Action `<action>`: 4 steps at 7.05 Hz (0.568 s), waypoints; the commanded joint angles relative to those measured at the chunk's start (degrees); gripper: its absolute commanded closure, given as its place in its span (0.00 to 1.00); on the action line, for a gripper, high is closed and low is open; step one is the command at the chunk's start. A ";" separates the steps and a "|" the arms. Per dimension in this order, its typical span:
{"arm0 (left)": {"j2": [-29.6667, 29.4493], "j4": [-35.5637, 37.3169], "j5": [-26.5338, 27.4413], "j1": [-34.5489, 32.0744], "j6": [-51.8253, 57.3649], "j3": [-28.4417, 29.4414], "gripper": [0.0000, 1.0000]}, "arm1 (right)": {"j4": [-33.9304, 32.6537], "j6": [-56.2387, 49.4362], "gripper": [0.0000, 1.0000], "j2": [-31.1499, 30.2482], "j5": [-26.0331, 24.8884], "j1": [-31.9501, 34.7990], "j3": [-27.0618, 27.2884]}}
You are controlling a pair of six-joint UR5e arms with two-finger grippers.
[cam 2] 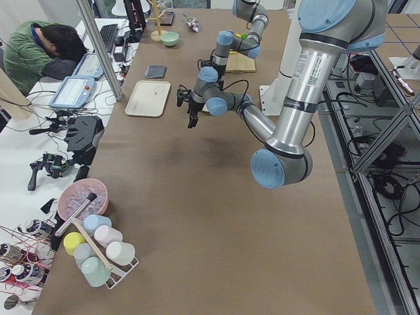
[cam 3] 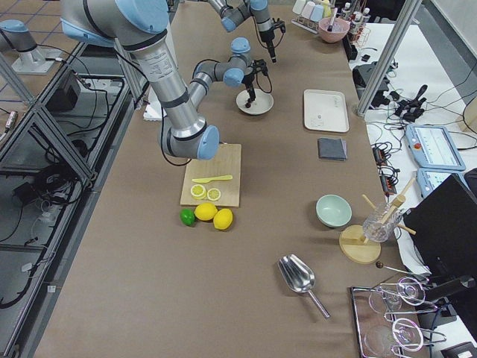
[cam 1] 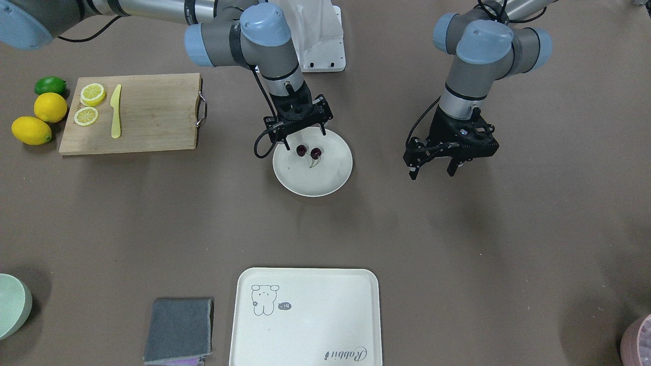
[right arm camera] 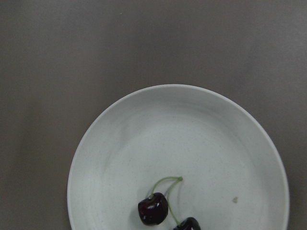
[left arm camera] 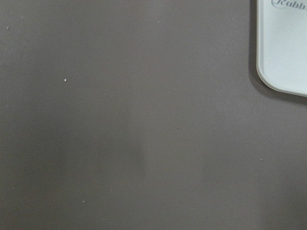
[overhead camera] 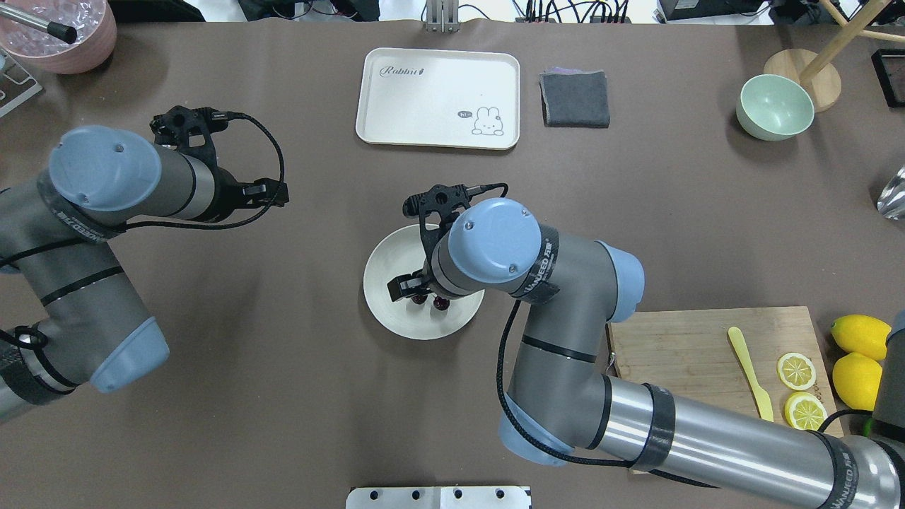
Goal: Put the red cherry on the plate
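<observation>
The red cherry (cam 1: 309, 151), two dark glossy fruits joined by thin green stems, lies on the round off-white plate (cam 1: 325, 180) at mid-table. In the right wrist view the red cherry (right arm camera: 153, 209) rests toward the near side of the plate (right arm camera: 192, 134), and no fingers show. My right gripper (cam 1: 304, 138) hangs just above the plate's robot-side edge, open, with the cherry lying free below its fingers. My left gripper (cam 1: 431, 172) hovers open and empty over bare table, well to the side of the plate. From overhead, the right wrist partly covers the plate (overhead camera: 392, 283).
A cream tray (cam 1: 305, 315) with a drawing and a grey cloth (cam 1: 179, 329) lie on the operators' side. A wooden cutting board (cam 1: 152, 112) holds lemon slices and a yellow knife (cam 1: 116, 111), with lemons (cam 1: 50, 107) and a lime beside it. A pale green bowl (overhead camera: 774, 107) sits further off.
</observation>
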 commanded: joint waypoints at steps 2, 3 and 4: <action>10.77 -0.05 -7.43 -7.89 20.09 -5.06 0.02 | -18.78 -4.80 0.00 -2.86 12.04 11.98 10.85; 13.77 -0.05 -13.45 -13.05 26.78 -5.61 0.02 | -22.49 -11.36 0.00 -6.88 13.03 16.03 13.48; 15.98 -0.14 -18.12 -19.11 35.81 -4.92 0.02 | -22.87 -18.04 0.00 -12.57 13.56 19.90 15.24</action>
